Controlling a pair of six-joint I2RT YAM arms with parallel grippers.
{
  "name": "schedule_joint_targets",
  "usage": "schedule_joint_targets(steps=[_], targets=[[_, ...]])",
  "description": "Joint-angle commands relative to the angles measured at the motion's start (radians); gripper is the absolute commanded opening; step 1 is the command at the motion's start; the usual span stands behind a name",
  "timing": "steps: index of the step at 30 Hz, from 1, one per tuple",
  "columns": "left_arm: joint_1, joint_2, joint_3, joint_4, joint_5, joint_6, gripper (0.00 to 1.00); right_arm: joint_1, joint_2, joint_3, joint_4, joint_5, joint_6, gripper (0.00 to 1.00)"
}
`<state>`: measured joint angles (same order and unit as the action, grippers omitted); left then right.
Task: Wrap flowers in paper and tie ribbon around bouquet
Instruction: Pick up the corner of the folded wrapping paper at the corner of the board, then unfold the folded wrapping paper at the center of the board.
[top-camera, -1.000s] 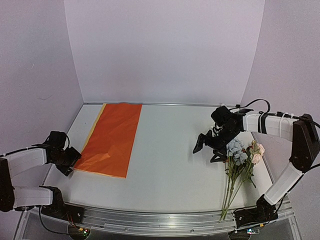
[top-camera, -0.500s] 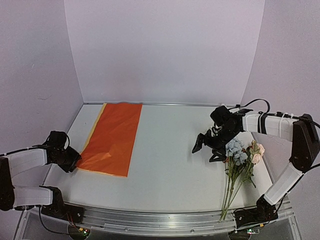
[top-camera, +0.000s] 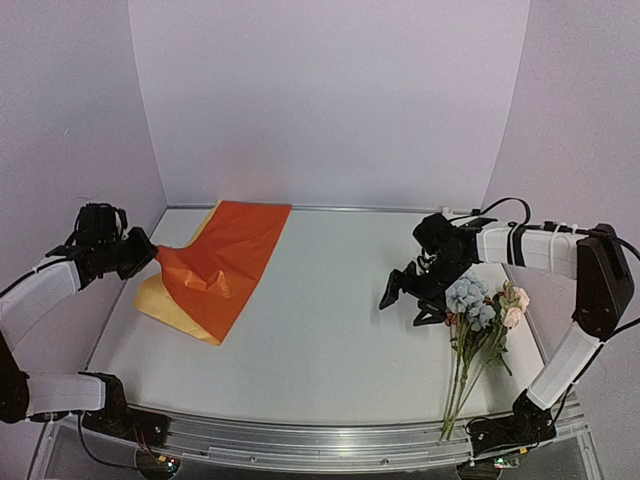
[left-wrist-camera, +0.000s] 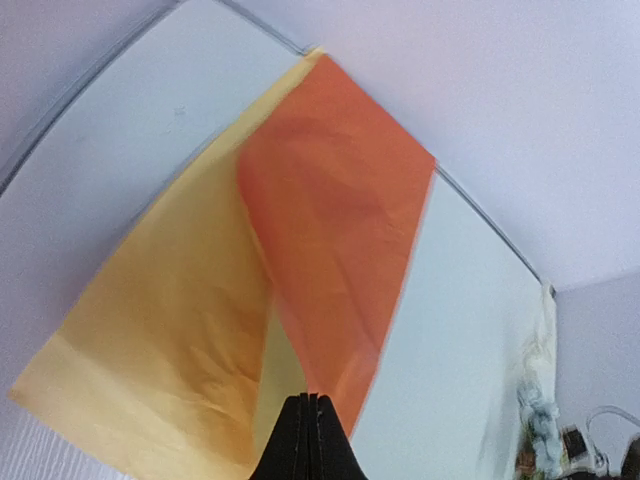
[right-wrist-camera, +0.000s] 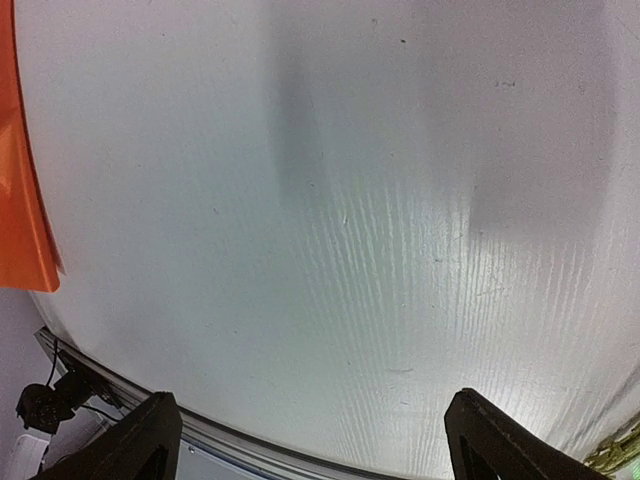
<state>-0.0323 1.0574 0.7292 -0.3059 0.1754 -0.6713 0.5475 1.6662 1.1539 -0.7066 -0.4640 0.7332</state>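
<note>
- Since the tabletop (top-camera: 330, 340) has bare room in its middle, draw the sheet toward that space rather than lifting it higher, so it lands flat and within reach of both arms.
- The paper (top-camera: 225, 255) lies at the far left, its near corner lifted so the yellow sheet beneath shows; pull slowly and low, because a thin crinkly sheet like this likely buckles or tears.
- The flowers (top-camera: 482, 305) lie at the right edge, blooms away from you, stems toward you; leave them until the sheet is spread.
- Your left fingers (left-wrist-camera: 300, 445) are clenched on that paper corner; hold that pinch firm without twisting.
- Your right fingers (right-wrist-camera: 150, 445) are spread wide with nothing between them, hovering just beside the blooms; park them clear of the stems.
</note>
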Motion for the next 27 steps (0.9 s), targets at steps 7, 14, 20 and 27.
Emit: schedule_joint_targets(steps=[7,14,20,27], targets=[[-0.312,0.281,0.471,-0.173,0.392,0.614,0.0,0.057,0.031,0.05,-0.007,0.043,0.038,0.92],[-0.697,0.551,0.649,-0.322,0.378,0.707,0.0,0.062,-0.068,-0.049,0.035,0.161,0.094,0.92],[-0.869,0.67,0.703,-0.269,0.404,0.717,0.0,0.061,-0.153,-0.09,0.065,0.206,0.113,0.95],[-0.908,0.647,0.648,-0.229,0.457,0.716,0.0,0.061,-0.115,0.068,0.067,0.087,0.073,0.98]])
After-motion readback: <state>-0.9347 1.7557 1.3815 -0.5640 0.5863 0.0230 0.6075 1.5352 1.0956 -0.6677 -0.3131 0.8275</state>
